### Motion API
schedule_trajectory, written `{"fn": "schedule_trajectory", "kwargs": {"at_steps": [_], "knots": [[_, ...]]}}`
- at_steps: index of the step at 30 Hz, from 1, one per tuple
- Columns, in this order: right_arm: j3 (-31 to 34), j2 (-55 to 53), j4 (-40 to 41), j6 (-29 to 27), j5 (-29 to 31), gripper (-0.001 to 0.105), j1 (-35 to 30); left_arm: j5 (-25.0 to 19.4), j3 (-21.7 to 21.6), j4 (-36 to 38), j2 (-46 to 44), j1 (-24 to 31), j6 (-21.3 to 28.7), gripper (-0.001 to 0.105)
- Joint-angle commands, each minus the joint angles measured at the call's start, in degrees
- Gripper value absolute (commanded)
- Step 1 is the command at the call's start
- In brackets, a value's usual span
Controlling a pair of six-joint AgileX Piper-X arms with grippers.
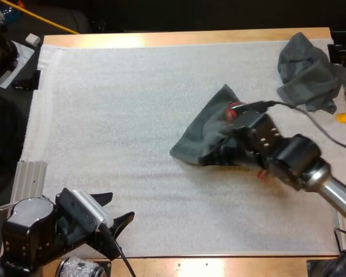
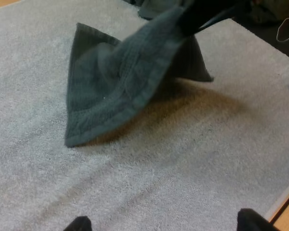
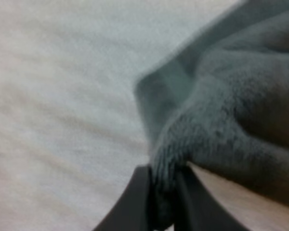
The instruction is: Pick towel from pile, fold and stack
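Note:
A dark grey-green towel hangs partly lifted over the middle-right of the white mat, its lower corner still touching the mat. My right gripper is shut on its edge; in the right wrist view the two fingers pinch the towel's hem. The left wrist view shows the same towel draped from the right arm, one corner on the mat. A crumpled towel pile lies at the far right corner. My left gripper rests open near the mat's front left, its fingertips spread wide.
The white mat covers most of the wooden table. A ribbed metal block sits at the mat's left edge. Loose items lie beyond the table's far left corner.

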Motion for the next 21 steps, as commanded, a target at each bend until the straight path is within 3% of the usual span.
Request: {"fn": "schedule_trajectory", "kwargs": {"at_steps": [1,4,6,8,11,13,18,21], "knots": [[-1.1,2.9,-3.7,3.3,-0.5,0.0,3.5,0.5,-0.3,0.0,0.3,-0.3,-0.4,0.059],[-1.1,5.6,-4.0,4.5,-0.6,0.001,5.2,0.5,-0.3,0.1,0.4,-0.4,-0.4,0.059],[-1.2,7.1,-3.4,4.6,-1.0,0.008,6.0,0.6,-0.2,0.1,0.4,-0.3,-0.3,0.059],[-1.3,8.1,-2.7,4.5,-1.8,0.027,6.7,0.6,-0.2,0.0,0.4,-0.4,-0.4,0.059],[-1.3,8.0,-1.0,3.3,-4.9,0.069,7.4,0.6,-0.2,0.1,0.4,-0.4,-0.5,0.06],[-1.2,8.1,0.1,2.6,-6.7,0.082,7.6,0.6,-0.2,0.0,0.5,-0.5,-0.4,0.06],[-1.1,7.4,5.3,0.6,-4.4,0.068,8.1,0.5,-0.2,-0.1,0.5,-0.4,-0.3,0.059],[-1.3,8.0,5.1,1.2,-4.6,0.077,8.1,0.6,-0.3,0.3,-0.1,-0.3,-0.1,0.059]]}}
